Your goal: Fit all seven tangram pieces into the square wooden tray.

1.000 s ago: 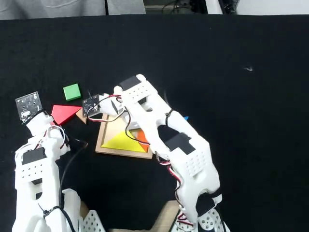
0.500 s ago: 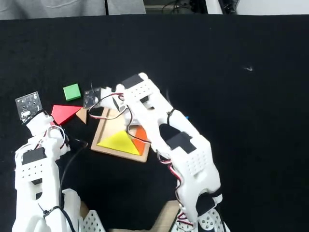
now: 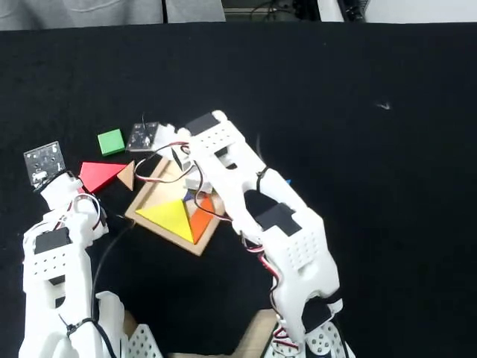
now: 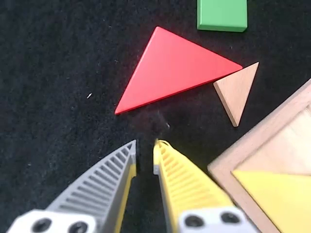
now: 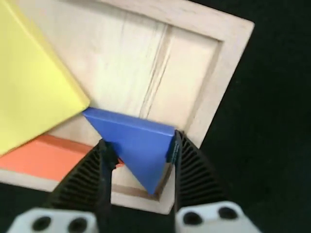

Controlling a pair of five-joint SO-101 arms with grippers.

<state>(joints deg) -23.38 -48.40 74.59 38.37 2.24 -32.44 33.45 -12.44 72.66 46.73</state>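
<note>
Right claw (image 5: pixel 140 143) gripping blue triangle (image 5: pixel 138 136) over tray (image 5: pixel 214 92), from above tucked under the arm, left claw (image 4: pixel 146 145) narrow, seemingly empty, near red triangle (image 4: pixel 170 68).

Black table (image 3: pixel 373 186) — wooden tray (image 4: pixel 262 133), green square (image 3: pixel 111 142), red triangle (image 3: pixel 99 175), small wooden triangle (image 3: pixel 127 177) lying on it.
</note>
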